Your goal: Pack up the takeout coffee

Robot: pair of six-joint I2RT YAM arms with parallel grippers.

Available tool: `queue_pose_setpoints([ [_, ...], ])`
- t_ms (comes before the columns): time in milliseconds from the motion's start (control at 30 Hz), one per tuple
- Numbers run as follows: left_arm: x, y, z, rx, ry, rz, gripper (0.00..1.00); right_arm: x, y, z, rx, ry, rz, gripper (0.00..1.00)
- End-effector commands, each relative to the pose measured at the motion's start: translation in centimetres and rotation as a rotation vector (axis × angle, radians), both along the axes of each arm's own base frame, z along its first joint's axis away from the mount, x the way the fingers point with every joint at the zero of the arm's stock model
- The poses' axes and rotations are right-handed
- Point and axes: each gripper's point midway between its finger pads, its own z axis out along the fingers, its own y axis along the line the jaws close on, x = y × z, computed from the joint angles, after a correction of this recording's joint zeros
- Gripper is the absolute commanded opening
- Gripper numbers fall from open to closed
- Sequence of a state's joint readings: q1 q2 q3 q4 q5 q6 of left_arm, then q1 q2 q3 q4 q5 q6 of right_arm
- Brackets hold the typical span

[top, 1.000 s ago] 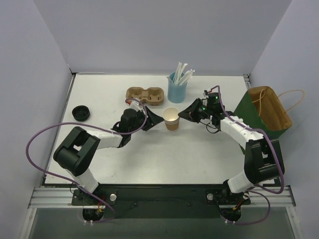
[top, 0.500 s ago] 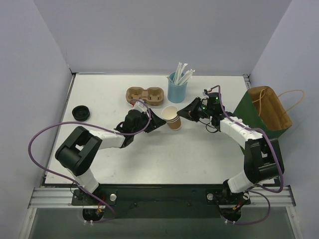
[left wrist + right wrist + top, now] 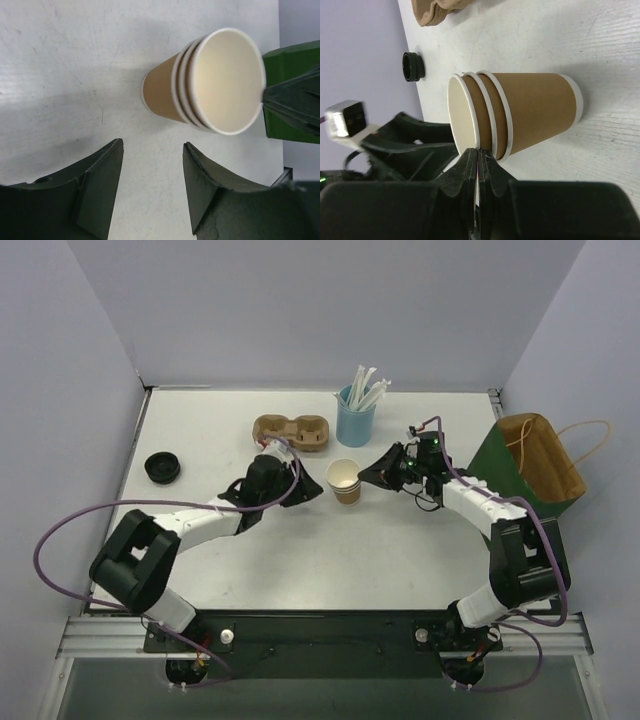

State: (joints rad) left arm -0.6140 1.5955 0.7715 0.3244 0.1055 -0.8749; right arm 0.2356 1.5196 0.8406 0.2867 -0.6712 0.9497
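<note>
Takeout coffee (image 3: 344, 481) stands upright near the middle of the counter (image 3: 400, 560), on its base. Both wrist views show three white rims nested close together, so this looks like a stack, not a single cup.

Left gripper (image 3: 311, 487) is at the cup's 9 o'clock. Its fingers (image 3: 97, 182) are released and spread, and the cup sits just ahead of them, not between them. Nothing is held. Judgement: it is lined up to close around the tan wall.

Right gripper (image 3: 364, 476) is at the cup's 3 o'clock. Its fingers (image 3: 467, 172) are clenched together into one thin blade, with the tip against the rim. I cannot tell whether a sliver of paper wall is caught between them. Judgement: a closed tip at the lip suits steadying the stack or parting the rims (a light stack like this would tip easily if nudged hard).

Around the cup:
- Pulp carrier (image 3: 291, 430) at 11 o'clock, near, with both holes free.
- Blue cup (image 3: 354, 422) holding straws at 12 o'clock, near.
- Black lid (image 3: 162, 467) at 9 o'clock, well apart.
- Green paper bag (image 3: 545, 465) at 3 o'clock, beyond the counter's edge.

Packing not yet done: the cup is neither in the carrier nor lidded.
</note>
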Motion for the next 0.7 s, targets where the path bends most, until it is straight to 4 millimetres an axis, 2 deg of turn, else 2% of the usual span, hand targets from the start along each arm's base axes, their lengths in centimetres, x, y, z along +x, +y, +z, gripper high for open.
queue_pose_setpoints([
  [0,0.6,1.2,7.5,0.177,-0.198,-0.102,0.61,-0.1,-0.2,1.6,-0.060,-0.056,0.070,0.00],
  [67,0.7,0.3,9.5,0.232,-0.241,-0.205,0.60,-0.3,-0.3,1.7,-0.075,-0.051,0.083,0.00],
  [100,0.3,-0.6,10.0,0.226,-0.246,-0.264,0.59,-0.4,-0.2,1.8,-0.072,-0.051,0.090,0.00],
  [133,0.5,-1.1,9.7,0.242,-0.243,-0.296,0.58,-0.4,-0.1,1.9,-0.070,-0.051,0.093,0.00],
  [167,0.8,-1.7,10.7,0.258,-0.278,-0.330,0.57,-0.5,-0.2,2.0,-0.069,-0.053,0.093,0.00],
  [200,0.9,-2.0,10.8,0.269,-0.289,-0.351,0.56,-0.6,-0.1,2.1,-0.067,-0.053,0.098,0.00],
  [400,0.1,-5.5,10.4,0.354,-0.440,-0.522,0.51,-1.0,0.2,2.4,-0.062,-0.055,0.117,0.00],
  [467,-0.1,-6.4,10.1,0.360,-0.465,-0.560,0.44,-1.0,0.2,2.5,-0.060,-0.053,0.118,0.00],
  [667,-0.7,-7.9,8.6,0.383,-0.478,-0.632,0.44,-0.9,0.4,2.7,-0.057,-0.050,0.124,0.00],
])
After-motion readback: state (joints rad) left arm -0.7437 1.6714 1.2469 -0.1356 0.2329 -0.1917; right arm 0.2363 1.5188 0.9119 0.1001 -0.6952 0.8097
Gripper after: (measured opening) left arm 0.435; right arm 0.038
